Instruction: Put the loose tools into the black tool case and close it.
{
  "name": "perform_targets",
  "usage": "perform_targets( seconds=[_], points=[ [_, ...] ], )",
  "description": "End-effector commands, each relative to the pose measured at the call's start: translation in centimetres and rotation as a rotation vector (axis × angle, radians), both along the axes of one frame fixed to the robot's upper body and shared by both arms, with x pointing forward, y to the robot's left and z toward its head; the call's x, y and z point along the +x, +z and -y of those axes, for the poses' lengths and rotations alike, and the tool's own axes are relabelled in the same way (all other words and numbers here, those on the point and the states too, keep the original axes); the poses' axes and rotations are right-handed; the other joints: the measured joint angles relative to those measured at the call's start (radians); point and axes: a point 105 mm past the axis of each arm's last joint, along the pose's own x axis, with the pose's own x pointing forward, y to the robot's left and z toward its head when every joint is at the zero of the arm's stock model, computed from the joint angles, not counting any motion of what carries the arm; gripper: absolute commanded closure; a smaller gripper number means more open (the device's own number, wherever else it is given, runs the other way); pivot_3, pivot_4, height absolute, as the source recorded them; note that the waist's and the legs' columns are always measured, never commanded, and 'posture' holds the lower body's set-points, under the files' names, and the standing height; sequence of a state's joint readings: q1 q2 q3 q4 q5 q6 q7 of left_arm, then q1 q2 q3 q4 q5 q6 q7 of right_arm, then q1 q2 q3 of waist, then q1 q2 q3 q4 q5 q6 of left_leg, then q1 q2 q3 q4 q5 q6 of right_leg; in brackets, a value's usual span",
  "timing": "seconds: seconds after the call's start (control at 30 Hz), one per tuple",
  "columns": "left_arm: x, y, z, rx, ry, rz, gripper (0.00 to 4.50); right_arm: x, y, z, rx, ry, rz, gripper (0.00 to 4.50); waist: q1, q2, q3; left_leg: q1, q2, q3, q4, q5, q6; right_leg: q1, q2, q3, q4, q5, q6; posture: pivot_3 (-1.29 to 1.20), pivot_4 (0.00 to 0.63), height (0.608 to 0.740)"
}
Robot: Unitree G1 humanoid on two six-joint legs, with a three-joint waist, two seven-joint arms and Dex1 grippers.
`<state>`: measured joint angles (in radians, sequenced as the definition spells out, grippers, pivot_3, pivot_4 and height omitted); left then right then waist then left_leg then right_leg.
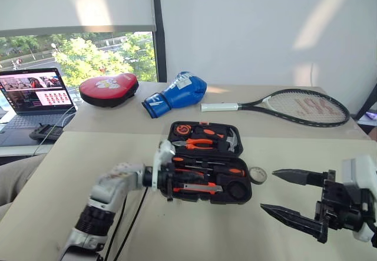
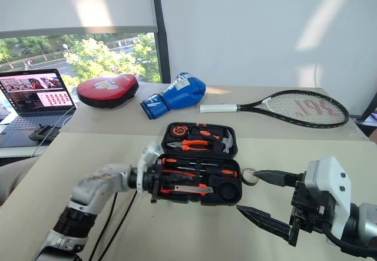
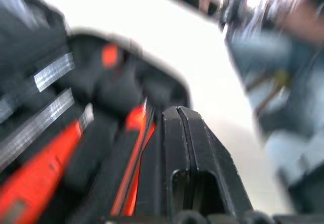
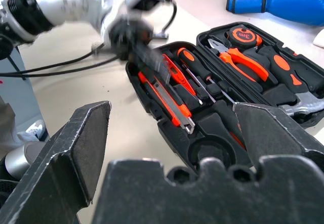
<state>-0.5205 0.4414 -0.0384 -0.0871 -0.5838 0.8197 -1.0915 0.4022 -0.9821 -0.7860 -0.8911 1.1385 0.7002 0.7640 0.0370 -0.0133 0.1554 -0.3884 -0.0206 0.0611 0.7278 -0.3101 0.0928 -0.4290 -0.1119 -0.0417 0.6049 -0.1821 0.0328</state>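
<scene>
Fingers of the left gripper (image 1: pixel 166 184) are pressed tight together at the left edge of the open black tool case (image 1: pixel 206 162), with nothing seen between them. Right gripper (image 1: pixel 281 196) fingers are spread wide, holding nothing, beside the small tape roll (image 1: pixel 257 175). The '3m' on the tape measure can be read.

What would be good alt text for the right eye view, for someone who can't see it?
An open black tool case holding orange-handled tools sits on a beige table, a small tape roll just beside it. The left end effector, shut, is at the case's near-left edge; the open right end effector hovers near the tape.
</scene>
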Motion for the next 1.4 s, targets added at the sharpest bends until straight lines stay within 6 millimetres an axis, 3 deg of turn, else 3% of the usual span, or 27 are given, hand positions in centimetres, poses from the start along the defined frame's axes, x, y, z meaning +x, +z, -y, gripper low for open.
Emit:
perform_targets(
  seconds=[0.03,0.27,0.53,0.73,0.9,1.0,1.17,1.23,1.4],
  points=[
    [0.7,0.2,-0.8,0.058,0.104,0.064,4.47,0.3,0.3,-0.1,0.004,0.009,0.032,0.0,0.001,0.0,0.0,0.001,-0.001,0.0,0.0,0.0,0.0,0.001,0.0,0.0,0.0,0.0,0.0,0.0,0.15,0.74],
    [-0.3,-3.4,-0.6,0.211,0.126,0.093,4.47,0.4,0.3,0.0,0.004,0.018,0.029,0.0,0.005,0.0,0.0,0.0,-0.002,0.0,0.0,0.0,0.0,0.004,-0.001,0.0,-0.007,0.0,0.0,0.0,0.15,0.74],
    [0.0,-8.1,0.1,0.437,0.135,0.104,4.47,0.1,0.2,0.1,-0.011,0.01,0.022,0.0,0.012,0.003,-0.001,0.001,-0.002,0.0,-0.001,-0.002,0.001,0.005,-0.008,0.0,-0.01,0.001,0.0,0.0,0.15,0.74],
    [-0.5,-9.0,0.1,0.493,0.065,0.17,4.47,0.0,0.1,0.0,-0.017,0.01,0.019,0.0,0.013,0.01,-0.006,0.004,-0.002,0.0,-0.001,-0.004,0.005,0.007,-0.01,0.0,-0.01,-0.001,-0.003,0.0,0.15,0.74],
    [-0.6,-7.7,0.5,0.436,0.01,0.342,4.47,0.0,-0.2,0.0,-0.019,0.01,0.009,0.0,0.013,0.012,-0.007,0.004,-0.002,0.0,-0.002,-0.004,0.004,0.006,-0.01,-0.001,-0.01,-0.001,-0.003,0.0,0.15,0.74],
    [-1.6,-8.8,0.0,0.5,-0.088,0.441,4.47,0.2,-0.2,0.0,-0.021,0.013,0.009,0.0,0.01,0.012,-0.007,0.004,-0.002,0.0,-0.002,-0.004,0.004,0.006,-0.01,-0.001,-0.01,-0.001,-0.003,0.0,0.15,0.74],
    [-1.4,-9.4,-0.7,0.522,-0.107,0.518,4.47,0.7,-0.5,0.1,-0.026,0.008,-0.008,0.0,0.006,0.013,-0.008,0.005,-0.002,0.001,-0.005,-0.004,0.004,0.006,-0.011,0.0,-0.01,-0.002,-0.005,0.0,0.15,0.74],
    [-0.7,-8.2,-0.9,0.46,-0.055,0.488,4.47,1.0,-0.7,0.3,-0.04,-0.002,-0.019,0.0,0.007,0.014,-0.008,0.007,-0.002,0.001,-0.006,-0.004,0.004,0.007,-0.011,0.0,-0.01,-0.002,-0.006,0.0,0.15,0.74],
    [-1.1,-2.2,-1.9,0.181,-0.039,0.304,3.03,3.0,-1.8,1.6,-0.143,-0.081,-0.042,0.0,0.001,0.01,-0.005,0.003,-0.001,0.001,-0.006,-0.001,0.002,0.004,-0.009,-0.001,-0.009,-0.001,-0.005,0.0,0.15,0.74]
  ],
)
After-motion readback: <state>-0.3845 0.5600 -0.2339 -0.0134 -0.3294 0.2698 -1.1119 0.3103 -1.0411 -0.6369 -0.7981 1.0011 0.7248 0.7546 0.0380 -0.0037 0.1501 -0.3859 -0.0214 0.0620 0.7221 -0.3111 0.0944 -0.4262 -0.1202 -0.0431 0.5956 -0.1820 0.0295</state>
